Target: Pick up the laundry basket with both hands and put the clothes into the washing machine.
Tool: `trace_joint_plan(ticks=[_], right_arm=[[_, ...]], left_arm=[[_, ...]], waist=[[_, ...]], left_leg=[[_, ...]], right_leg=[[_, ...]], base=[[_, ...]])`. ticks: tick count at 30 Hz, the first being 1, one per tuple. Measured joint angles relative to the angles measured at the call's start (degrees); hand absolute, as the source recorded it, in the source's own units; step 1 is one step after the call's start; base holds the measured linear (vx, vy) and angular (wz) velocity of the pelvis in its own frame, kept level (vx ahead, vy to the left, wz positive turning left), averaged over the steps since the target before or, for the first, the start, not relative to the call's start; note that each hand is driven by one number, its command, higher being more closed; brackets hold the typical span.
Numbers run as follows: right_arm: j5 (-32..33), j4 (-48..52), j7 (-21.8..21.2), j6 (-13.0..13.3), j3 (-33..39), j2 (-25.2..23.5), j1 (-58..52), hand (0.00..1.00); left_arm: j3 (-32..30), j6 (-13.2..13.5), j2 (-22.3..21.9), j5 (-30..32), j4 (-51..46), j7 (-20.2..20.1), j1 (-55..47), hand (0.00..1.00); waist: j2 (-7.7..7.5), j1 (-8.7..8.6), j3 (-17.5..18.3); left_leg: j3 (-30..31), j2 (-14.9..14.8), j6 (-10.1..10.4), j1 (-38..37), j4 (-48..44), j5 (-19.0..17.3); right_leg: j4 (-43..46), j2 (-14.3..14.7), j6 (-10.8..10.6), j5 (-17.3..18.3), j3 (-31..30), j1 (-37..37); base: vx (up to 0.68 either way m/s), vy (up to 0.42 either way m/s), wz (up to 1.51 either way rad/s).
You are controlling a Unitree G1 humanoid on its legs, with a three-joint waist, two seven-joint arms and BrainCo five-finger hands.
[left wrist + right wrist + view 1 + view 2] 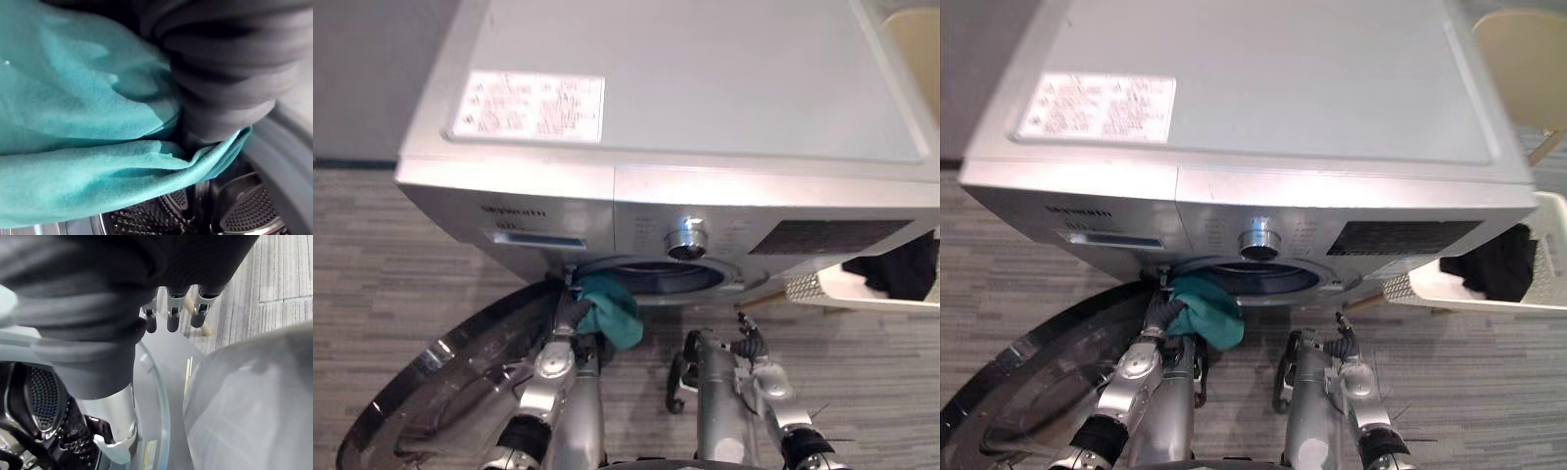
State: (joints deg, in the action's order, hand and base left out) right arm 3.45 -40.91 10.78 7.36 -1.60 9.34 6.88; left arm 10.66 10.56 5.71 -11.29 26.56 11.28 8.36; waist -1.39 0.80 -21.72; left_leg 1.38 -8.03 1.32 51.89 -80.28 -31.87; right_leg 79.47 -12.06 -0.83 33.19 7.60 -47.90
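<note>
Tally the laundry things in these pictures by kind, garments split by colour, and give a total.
Silver front-loading washing machine: 1
White perforated plastic laundry basket: 1
Teal cloth garment at the drum mouth, by the left hand: 1
Black clothing heap in the basket: 1 (separate pieces cannot be told apart)
Total: 4

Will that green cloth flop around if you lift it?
Probably floppy: the green cloth sags in a crumpled bunch at the washing machine opening. It looks thin and creased, so likely light. A loose end might drape over the rim.
</note>
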Motion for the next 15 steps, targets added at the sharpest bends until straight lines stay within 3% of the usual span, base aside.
trace_joint_plan(ticks=[9,15], right_arm=[[0.73,12.29,3.01,0.51,2.95,-3.69,-0.06,0.0],[0.56,14.88,3.79,0.92,3.67,-5.64,-0.87,0.0]], left_arm=[[4.0,0.05,-5.6,-2.12,-6.78,3.05,9.38,1.0],[11.17,0.44,-8.77,-4.6,-9.51,4.03,16.7,1.0]], waist=[[-0.39,0.2,-0.06],[-1.41,0.17,0.58]], left_leg=[[1.7,-2.03,0.03,17.36,-12.69,-3.15],[2.0,-2.44,0.33,20.54,-15.05,-3.0]], right_leg=[[12.55,-0.54,0.67,3.4,-0.41,-16.24],[15.57,-1.32,1.24,4.51,-0.14,-18.99]], base=[[-0.03,-0.039,-0.01],[0.03,-0.087,0.06]])
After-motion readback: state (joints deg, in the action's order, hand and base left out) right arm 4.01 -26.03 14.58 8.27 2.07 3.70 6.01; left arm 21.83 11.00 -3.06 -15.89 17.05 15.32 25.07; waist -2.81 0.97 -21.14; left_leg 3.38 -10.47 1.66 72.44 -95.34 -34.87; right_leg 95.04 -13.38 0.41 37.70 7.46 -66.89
